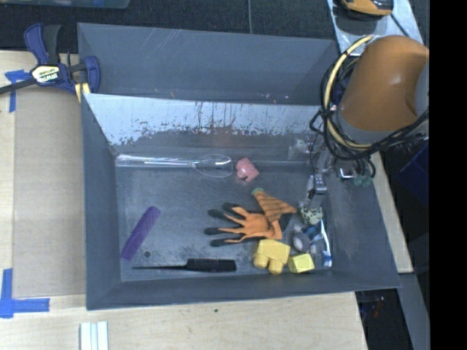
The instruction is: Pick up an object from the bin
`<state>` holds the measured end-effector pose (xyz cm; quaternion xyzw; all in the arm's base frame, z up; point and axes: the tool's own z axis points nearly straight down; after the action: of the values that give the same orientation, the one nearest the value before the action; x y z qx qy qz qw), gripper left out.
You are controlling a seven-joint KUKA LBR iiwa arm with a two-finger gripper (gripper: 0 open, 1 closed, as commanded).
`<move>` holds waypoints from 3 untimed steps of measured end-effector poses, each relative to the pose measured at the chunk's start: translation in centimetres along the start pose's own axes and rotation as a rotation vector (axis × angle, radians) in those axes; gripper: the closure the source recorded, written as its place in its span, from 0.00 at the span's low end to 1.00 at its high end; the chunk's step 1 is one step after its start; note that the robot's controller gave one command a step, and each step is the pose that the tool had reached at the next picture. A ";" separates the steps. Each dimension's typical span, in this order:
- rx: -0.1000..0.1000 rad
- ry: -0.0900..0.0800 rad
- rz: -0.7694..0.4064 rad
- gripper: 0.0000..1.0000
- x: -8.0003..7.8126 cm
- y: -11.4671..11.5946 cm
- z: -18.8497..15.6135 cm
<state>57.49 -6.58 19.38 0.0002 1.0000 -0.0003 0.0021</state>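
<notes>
Scanning from the left, a purple stick, a black comb and a pink lump lie apart. An orange glove and yellow blocks crowd the lower right. The gripper hangs over a small pale piece there; I cannot tell how wide it stands. Tight neighbours could jam or spoil the grab.
</notes>
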 end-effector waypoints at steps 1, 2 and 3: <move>0.000 -0.004 0.126 0.00 -0.7 0.5 6.8; 0.000 -0.005 0.148 0.00 -0.6 1.1 6.7; 0.000 -0.001 0.262 0.00 -0.1 1.8 8.7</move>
<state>57.59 -4.76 10.71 0.1310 0.9914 0.0001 0.0027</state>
